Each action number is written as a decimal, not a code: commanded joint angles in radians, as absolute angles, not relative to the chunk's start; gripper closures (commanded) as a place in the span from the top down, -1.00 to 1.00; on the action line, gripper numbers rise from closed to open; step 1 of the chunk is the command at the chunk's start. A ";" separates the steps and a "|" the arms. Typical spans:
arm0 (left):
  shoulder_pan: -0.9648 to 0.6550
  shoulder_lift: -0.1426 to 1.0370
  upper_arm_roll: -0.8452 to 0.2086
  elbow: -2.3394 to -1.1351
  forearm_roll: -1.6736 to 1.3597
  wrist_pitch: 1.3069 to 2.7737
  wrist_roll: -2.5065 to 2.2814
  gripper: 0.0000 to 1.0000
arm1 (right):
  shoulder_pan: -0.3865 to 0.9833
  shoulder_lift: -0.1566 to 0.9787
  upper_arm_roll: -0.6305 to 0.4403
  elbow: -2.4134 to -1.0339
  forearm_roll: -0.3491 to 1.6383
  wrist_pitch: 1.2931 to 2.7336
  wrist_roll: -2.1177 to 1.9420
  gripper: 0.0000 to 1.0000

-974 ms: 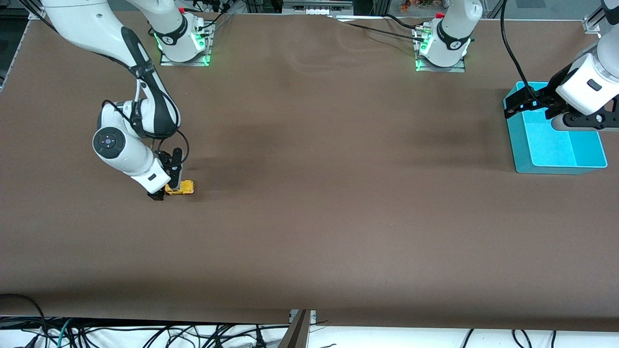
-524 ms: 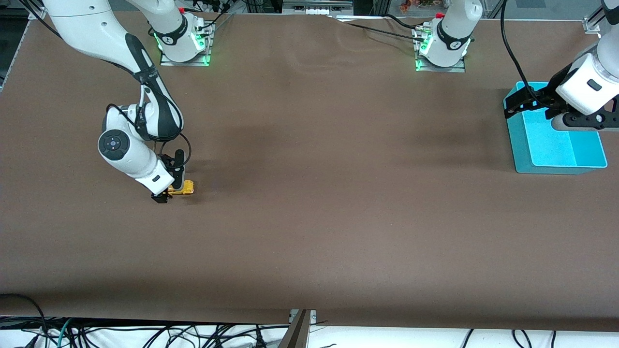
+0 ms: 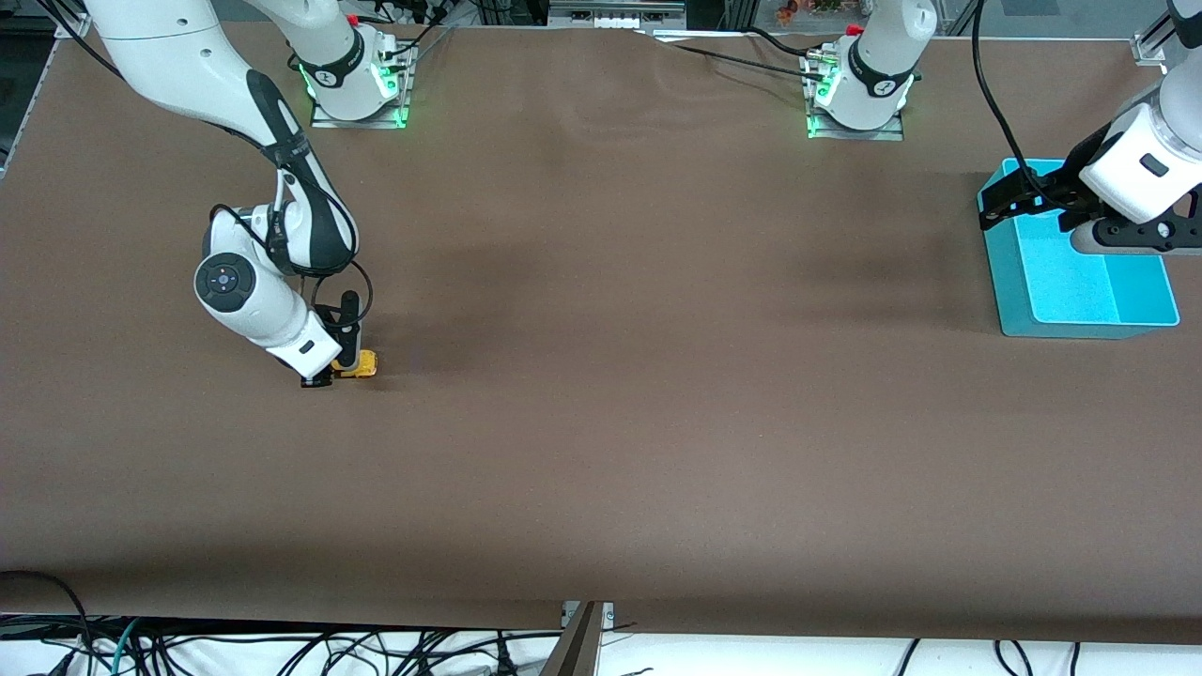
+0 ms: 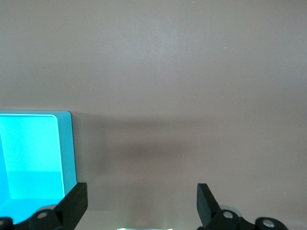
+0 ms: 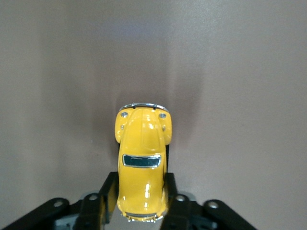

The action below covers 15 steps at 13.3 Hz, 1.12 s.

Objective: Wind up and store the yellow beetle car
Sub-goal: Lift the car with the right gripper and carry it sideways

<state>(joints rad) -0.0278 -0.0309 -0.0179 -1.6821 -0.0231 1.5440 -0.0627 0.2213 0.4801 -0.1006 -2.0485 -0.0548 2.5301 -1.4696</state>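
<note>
Your right gripper [image 3: 329,374] was down at the bench [image 3: 601,422] toward the right arm's end, its fingers [image 5: 103,201] closed against both sides of the yellow beetle car [image 3: 360,365], which sat on the bench surface with its chrome-bumpered end sticking out past the fingertips. Your left gripper [image 3: 1000,208] waited over the turquoise bin [image 3: 1080,324] at the left arm's end, its fingers [image 4: 76,203] spread wide and holding nothing.

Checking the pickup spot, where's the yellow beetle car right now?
In the front view the yellow beetle car sits on the table toward the right arm's end, clamped between the fingers of the right pincer, apart from the blue bin.
</note>
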 commanded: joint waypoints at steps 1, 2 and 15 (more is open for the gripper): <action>-0.018 -0.034 -0.020 -1.667 -0.029 1.525 -0.038 1.00 | 0.215 0.460 -0.094 -2.063 -0.051 2.528 -1.483 -0.66; -0.018 -0.034 -0.020 -1.667 -0.029 1.525 -0.038 1.00 | 0.216 0.457 -0.091 -2.060 -0.051 2.504 -1.479 -0.72; -0.018 -0.034 -0.020 -1.667 -0.029 1.525 -0.038 1.00 | 0.250 0.454 -0.055 -2.066 -0.054 2.439 -1.328 -0.72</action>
<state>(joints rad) -0.0277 -0.0309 -0.0174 -1.6821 -0.0231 1.5440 -0.0623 0.2524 0.4583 -0.0550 -2.0527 -0.0539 2.4344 -1.3267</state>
